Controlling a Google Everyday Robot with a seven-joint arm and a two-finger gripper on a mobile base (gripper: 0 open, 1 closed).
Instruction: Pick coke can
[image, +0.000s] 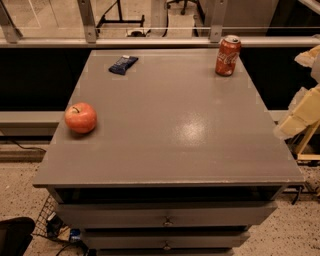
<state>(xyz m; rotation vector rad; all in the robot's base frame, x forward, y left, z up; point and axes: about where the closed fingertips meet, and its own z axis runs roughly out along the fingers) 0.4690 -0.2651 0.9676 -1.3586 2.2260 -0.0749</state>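
Observation:
The coke can (228, 55) is red with white script and a silver top. It stands upright near the far right corner of the grey table (170, 150). My gripper (299, 114) shows as cream-coloured parts at the right edge of the view, beside the table's right side. It is well short of the can, nearer to the camera and to the can's right. It touches nothing on the table.
A red-orange apple (80, 117) sits near the table's left edge. A flat dark blue snack packet (123, 64) lies at the far left. Drawers (165, 216) are below the tabletop. A rail and glass partition (150, 42) run behind the table.

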